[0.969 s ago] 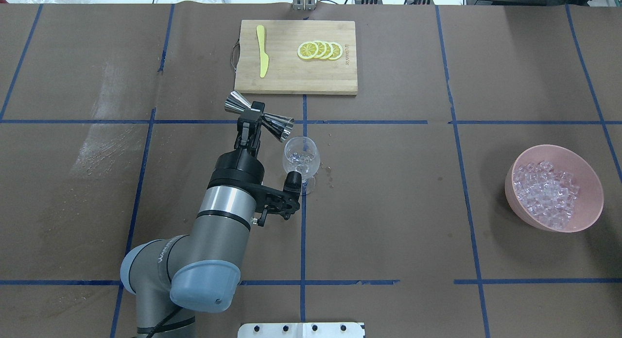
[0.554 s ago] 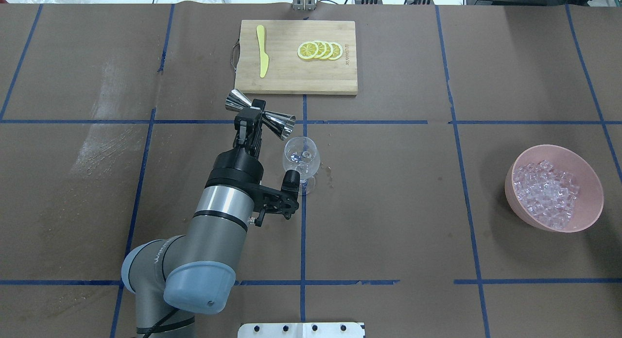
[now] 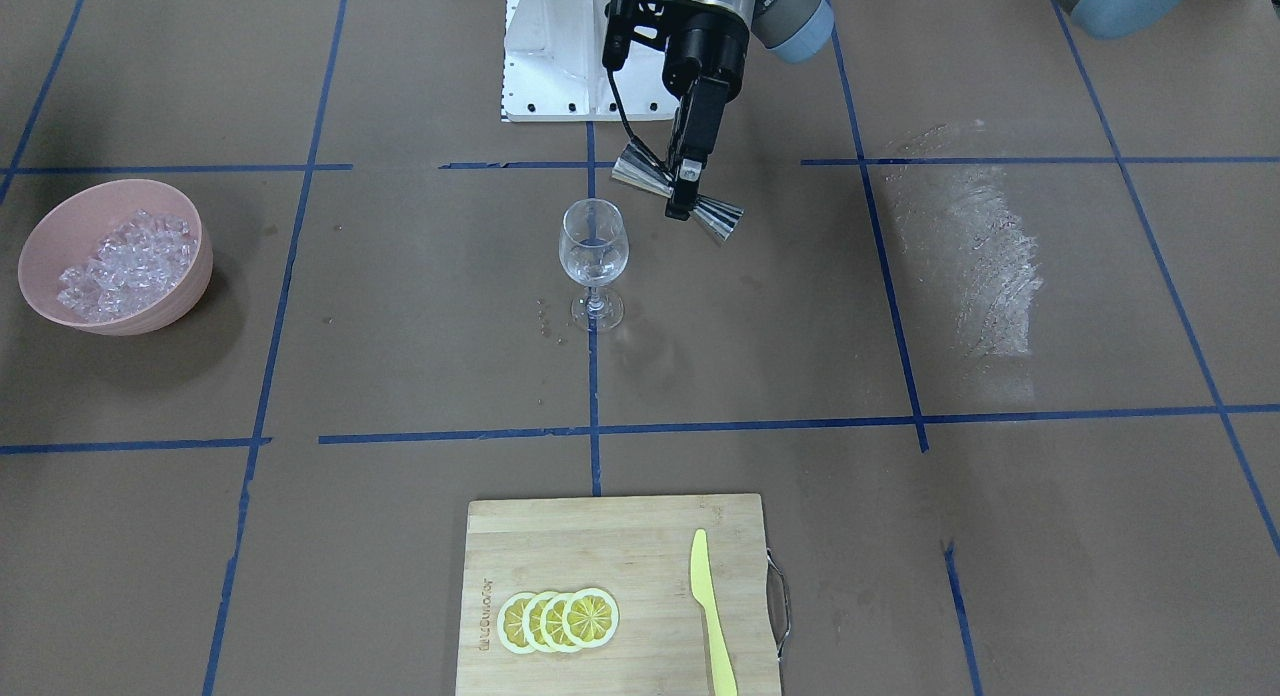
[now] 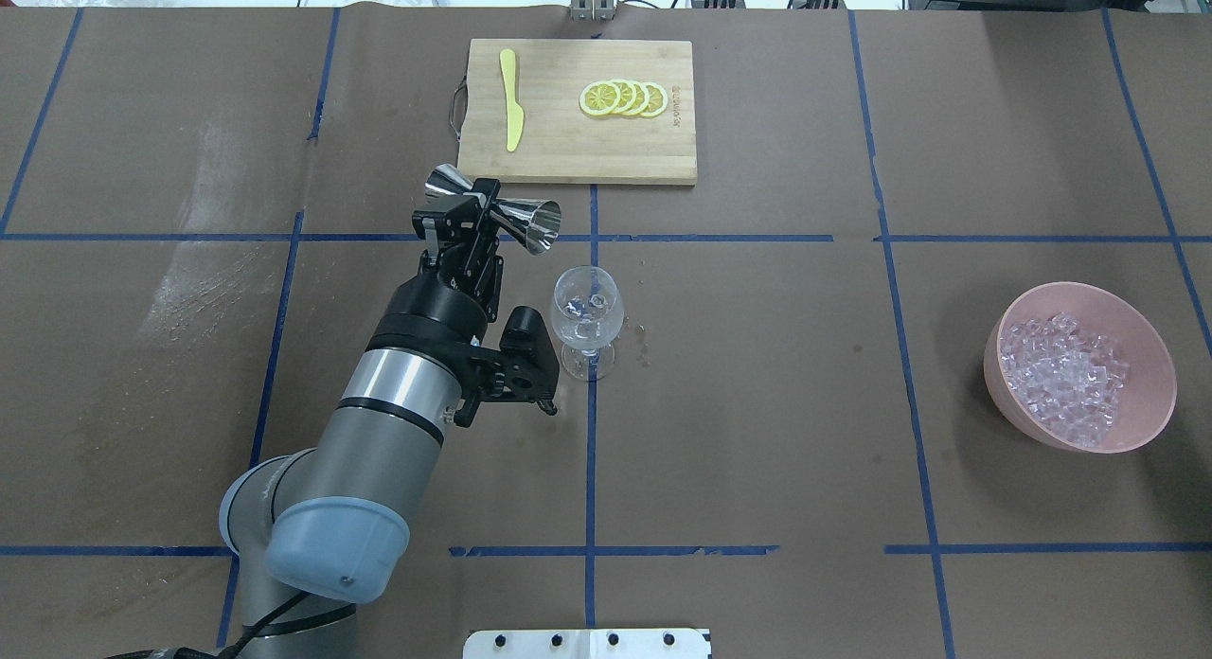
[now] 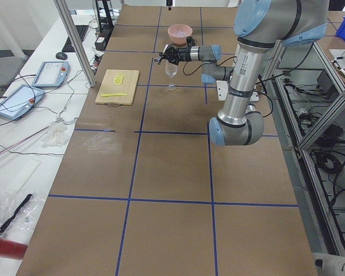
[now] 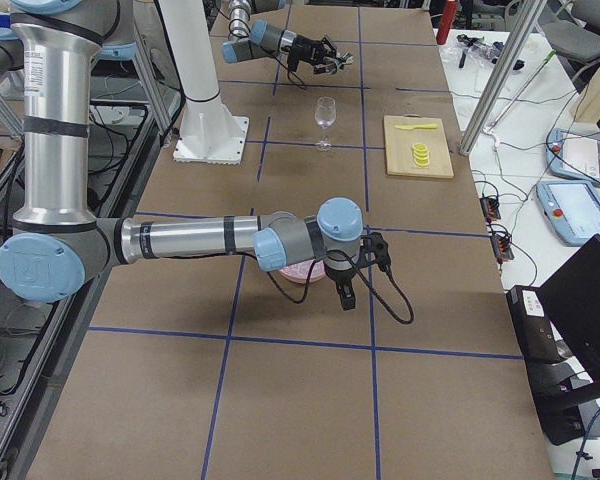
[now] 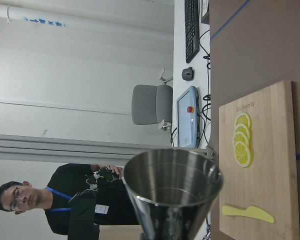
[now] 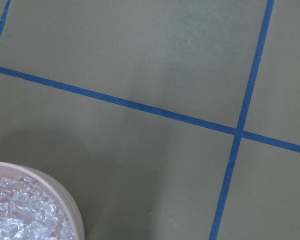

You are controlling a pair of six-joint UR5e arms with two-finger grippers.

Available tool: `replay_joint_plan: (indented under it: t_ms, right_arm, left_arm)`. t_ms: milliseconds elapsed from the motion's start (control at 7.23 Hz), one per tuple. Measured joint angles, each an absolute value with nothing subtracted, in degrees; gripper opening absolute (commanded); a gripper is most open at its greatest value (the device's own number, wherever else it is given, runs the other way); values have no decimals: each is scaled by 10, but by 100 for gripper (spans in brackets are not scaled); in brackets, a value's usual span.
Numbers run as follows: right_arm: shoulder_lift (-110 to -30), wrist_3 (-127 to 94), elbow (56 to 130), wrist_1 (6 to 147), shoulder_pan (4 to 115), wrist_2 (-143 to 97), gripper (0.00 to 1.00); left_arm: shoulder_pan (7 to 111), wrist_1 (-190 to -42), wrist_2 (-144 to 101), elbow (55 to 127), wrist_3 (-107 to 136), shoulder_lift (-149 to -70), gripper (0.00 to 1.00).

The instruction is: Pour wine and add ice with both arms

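Bright, evenly lit lab workspace.
Brown-papered table [image 4: 757,403] gridded with blue tape [image 4: 590,451]; alongside, white bench [image 5: 23,146] with tablet [image 5: 50,73], keyboard [image 7: 191,30] and aluminium post [image 5: 74,40]; grey office chair [image 7: 151,104] against pale wall [image 7: 80,70].

The brown-papered bench [image 4: 757,403], ruled into squares by blue tape [image 4: 591,451], carries a clear wine glass [image 4: 587,318] upright on a tape line near its middle, a pink bowl [image 4: 1018,413] well apart toward the robot's right, a wooden cutting board [image 4: 559,148] at the far side, and a pale smear [image 4: 204,280] on the left.
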State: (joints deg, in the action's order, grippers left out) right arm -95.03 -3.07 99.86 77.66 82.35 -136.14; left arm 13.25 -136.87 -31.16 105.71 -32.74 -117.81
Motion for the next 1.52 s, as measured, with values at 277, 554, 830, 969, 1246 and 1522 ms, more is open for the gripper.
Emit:
replay_joint_plan:
  t_ms: [277, 554, 830, 969, 1246, 1522]
  right_arm:
    - [-950, -31, 998, 777, 824, -1361, 100]
    - [-951, -32, 998, 777, 824, -1361, 100]
    - [-951, -32, 999, 777, 824, -1361, 100]
    - [-951, -32, 999, 776, 824, -1361, 100]
    - [-951, -32, 1000, 777, 824, -1361, 100]
    - [-951, -32, 1001, 776, 824, -1361, 100]
  left_arm:
    - [139, -1372, -370, 1078, -176, -1148, 0]
    - [152, -1373, -455, 1119, 12, -1117, 0]
    - [170, -1372, -499, 1146, 131, -1090, 0]
    - [184, -1365, -523, 1148, 154, -1086, 0]
    - [198, -1353, -542, 1145, 271, -1066, 0]
    - [201, -1355, -547, 1144, 424, -1002, 0]
